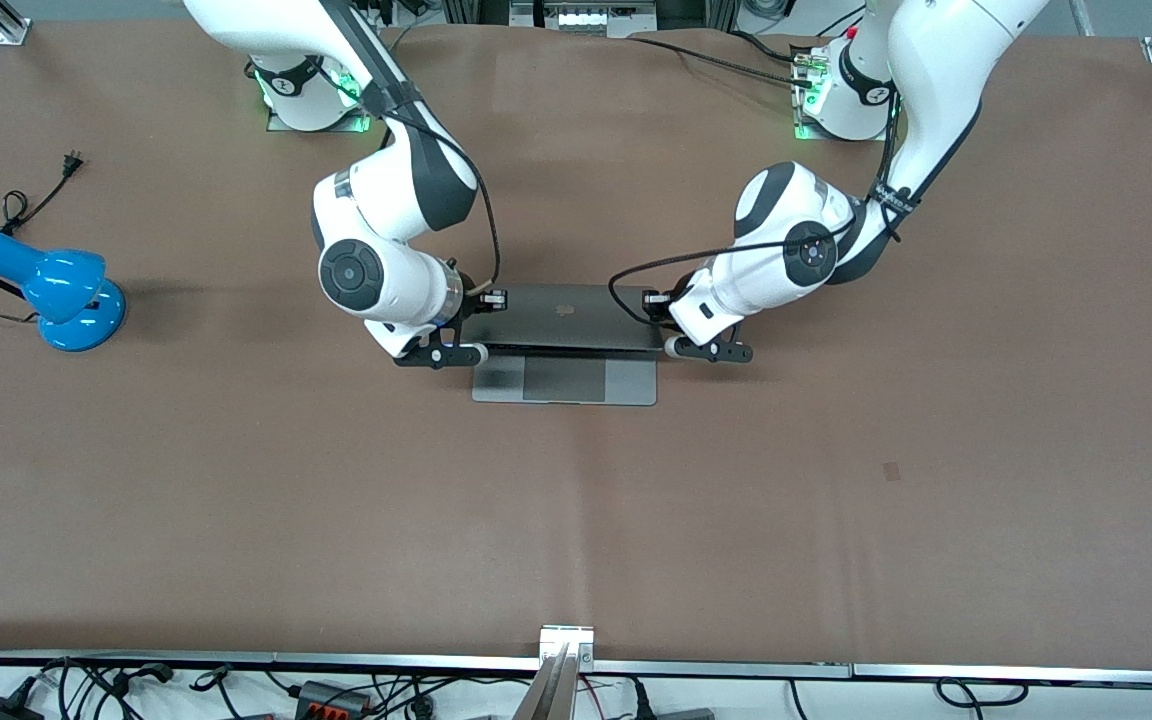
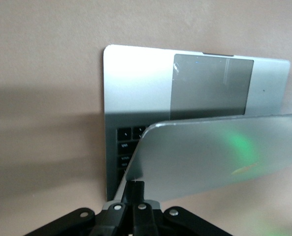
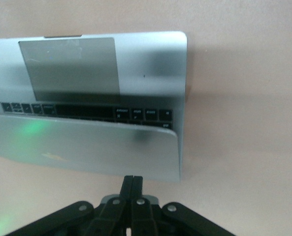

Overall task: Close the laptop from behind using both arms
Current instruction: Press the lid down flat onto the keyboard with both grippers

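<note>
Here, the slim silver-grey rectangular laptop with a dark apple logo on its lid [image 1: 564,330] sits on the brown-covered table [image 1: 836,480] near the middle, between the two arms, its lid tipped well forward over the black keys so that only the grey trackpad [image 1: 564,380] and the palm rest show nearer the front camera. In the front view, the right arm's black gripper [image 1: 481,298] is at about nine o'clock from the apple logo, against the lid's edge toward the right arm's end of the table; the left arm's black gripper [image 1: 652,298] is at about three o'clock from the logo, against the lid's edge toward the left arm's end. In the right wrist view the two fingers [image 3: 132,184] are pressed together, clenched with nothing between them, their tips just at the back of the tilted lid [image 3: 86,147]. In the left wrist view the fingers [image 2: 135,189] are likewise clenched on nothing and meet the lid's [image 2: 214,152] edge near its corner. A glossy blue desk lamp with a black cord [image 1: 51,290] lies well apart at the right arm's end of the table, at about nine o'clock from the laptop.
</note>
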